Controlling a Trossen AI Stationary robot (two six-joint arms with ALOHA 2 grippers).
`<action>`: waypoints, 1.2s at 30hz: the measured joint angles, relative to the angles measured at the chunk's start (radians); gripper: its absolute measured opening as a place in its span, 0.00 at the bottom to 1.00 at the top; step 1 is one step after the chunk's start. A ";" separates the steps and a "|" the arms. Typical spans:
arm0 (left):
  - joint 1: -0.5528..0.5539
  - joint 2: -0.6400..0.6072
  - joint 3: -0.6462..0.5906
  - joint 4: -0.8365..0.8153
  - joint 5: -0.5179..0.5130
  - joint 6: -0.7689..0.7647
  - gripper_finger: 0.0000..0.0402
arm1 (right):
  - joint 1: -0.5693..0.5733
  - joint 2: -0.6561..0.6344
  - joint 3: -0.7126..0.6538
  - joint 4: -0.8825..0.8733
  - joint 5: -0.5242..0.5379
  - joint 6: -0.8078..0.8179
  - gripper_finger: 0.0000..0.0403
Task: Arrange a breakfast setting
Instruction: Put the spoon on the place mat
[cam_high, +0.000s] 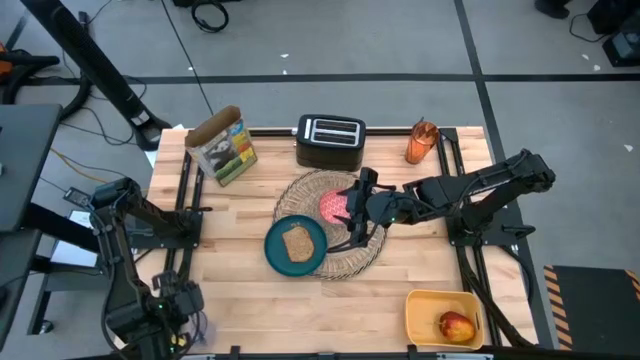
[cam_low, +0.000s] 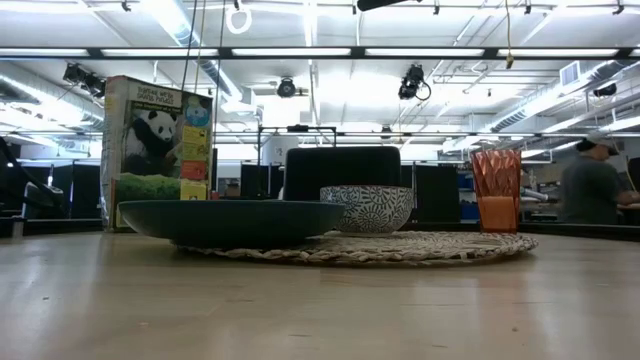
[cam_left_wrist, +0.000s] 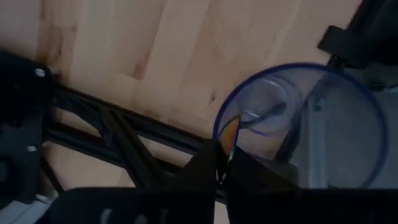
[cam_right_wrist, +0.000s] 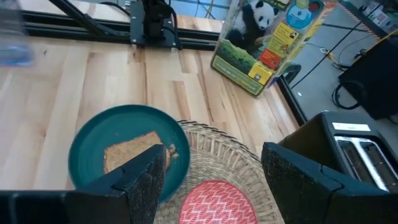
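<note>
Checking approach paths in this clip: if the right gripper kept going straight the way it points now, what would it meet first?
Probably the small pink bowl on the wicker placemat: the right gripper, fingers open, frames it. The teal plate lies alongside; depth is uncertain.

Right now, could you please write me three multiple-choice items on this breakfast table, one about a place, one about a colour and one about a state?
1. Where does the toast slice lie?
A. In the toaster
B. On the teal plate
C. In the yellow bin

2. What colour is the cup at the table's far edge?
A. Orange
B. Green
C. White

3. How do the right gripper's fingers stand?
A. Shut on the toast
B. Shut on the cup
C. Open, holding nothing

Answers:
1 B: the high view shows the brown slice in the middle of the plate, which overlaps the woven placemat.
2 A: the cup is translucent orange in the high and low views.
3 C: the right wrist view shows its two fingers apart, with nothing between them, above the pink bowl.
</note>
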 joint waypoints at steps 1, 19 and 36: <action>0.000 0.000 0.000 0.005 0.001 0.004 0.03 | 0.000 0.000 0.000 0.000 0.001 0.000 0.66; 0.000 -0.006 0.086 -0.126 -0.015 0.050 0.04 | -0.014 0.000 0.000 0.000 0.013 0.000 0.66; 0.135 -0.026 0.412 -0.193 0.007 0.080 0.04 | -0.031 -0.021 0.000 0.029 0.073 -0.223 0.66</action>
